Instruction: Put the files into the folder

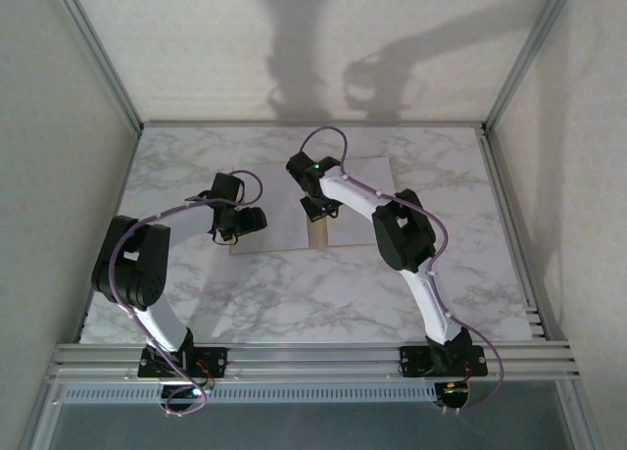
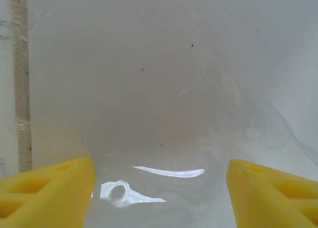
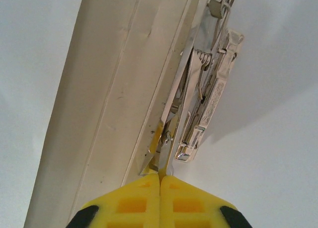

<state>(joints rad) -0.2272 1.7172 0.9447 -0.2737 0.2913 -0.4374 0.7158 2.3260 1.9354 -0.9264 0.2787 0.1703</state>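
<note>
Starting at the near edge of the white-grey veined marble table [image 1: 294, 303], counted two black-and-white jointed arms, one gripper apiece. Found the left gripper [image 1: 242, 221] hovering over a white, glossy rectangular paper sheet [image 1: 269, 242] left of the spine, its yellow foam fingers [image 2: 44, 188] standing well apart with nothing between them. Found the right gripper [image 1: 318, 210] a little further in, at the spine of the flat tan-brown cardboard folder [image 1: 318, 236], yellow fingertips pressed together at the foot of the small shiny metal spring clip [image 3: 211, 89]; could not tell whether a thin metal tab sat pinched between them. Counted one folder, lying open mid-table, one clip, and two white page areas, one on each side of the spine, the right one [image 1: 377, 171] reaching furthest back; could not tell the number of sheets in either. Judged the files to be lying on the folder's halves already, but not yet fastened. Feared a slip of the closed tips off the narrow metal, with the spring snapping back onto bare card. Feared also a drag of the light folder across the smooth marble under any sideways pull, and a skewed or creased sheet from a late or off-centre press by the open left fingers.
</note>
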